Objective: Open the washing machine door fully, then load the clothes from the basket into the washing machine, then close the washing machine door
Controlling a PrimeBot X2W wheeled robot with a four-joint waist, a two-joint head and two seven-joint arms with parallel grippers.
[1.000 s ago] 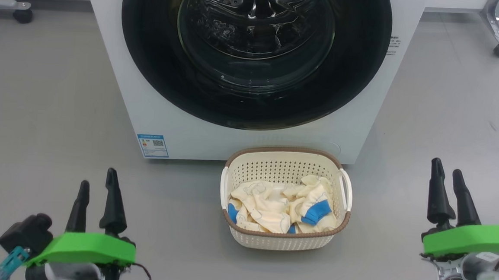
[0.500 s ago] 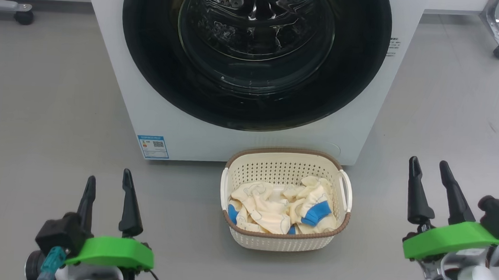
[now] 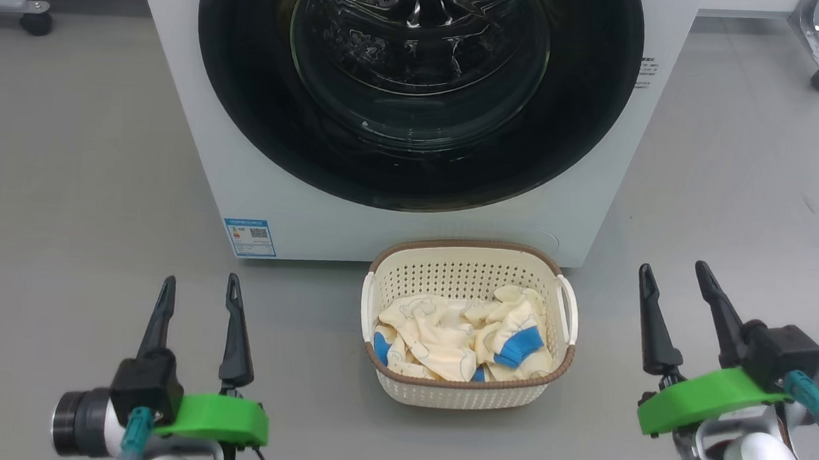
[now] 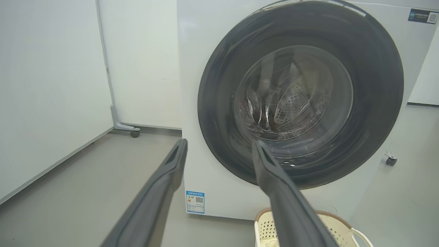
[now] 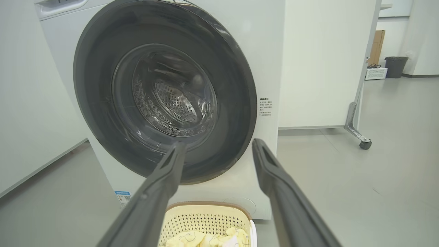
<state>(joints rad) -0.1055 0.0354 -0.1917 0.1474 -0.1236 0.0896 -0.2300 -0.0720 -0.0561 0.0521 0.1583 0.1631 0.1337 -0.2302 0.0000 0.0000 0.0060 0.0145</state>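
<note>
Both hands are open and empty. In the head view the left hand [image 3: 201,278] is at seven o'clock and the right hand [image 3: 672,266] at four o'clock, fingers parted and pointing toward the machine, well apart from everything. This looks like a ready stance: with one hand on each side of the load, either arm can reach forward without crossing the other. The washing machine door [image 3: 417,81] fills twelve o'clock and appears to lie flush with the white front of the washing machine [image 3: 255,192], so the first step, swinging it open, seems not yet begun. The basket [image 3: 472,247] stands on the grey floor [image 3: 65,166] at the door's six o'clock, just in front of the machine's base, probably so the lift into the drum is short. The clothes [image 3: 445,339] lie heaped inside it, cream with blue trims. A blue label [image 3: 250,237] marks the machine's seven o'clock corner. The head view looks down into the basket but cuts off the top of the door. The left wrist view takes in the door's whole circle, the perforated steel drum behind the glass, and a white panel on castors at nine o'clock. The right wrist view shows the door's three o'clock edge with a small printed sticker [image 5: 264,107] beside it, and a dark bin [image 5: 395,67] far off at two o'clock. Where the door's handle or latch sits I cannot tell.
</note>
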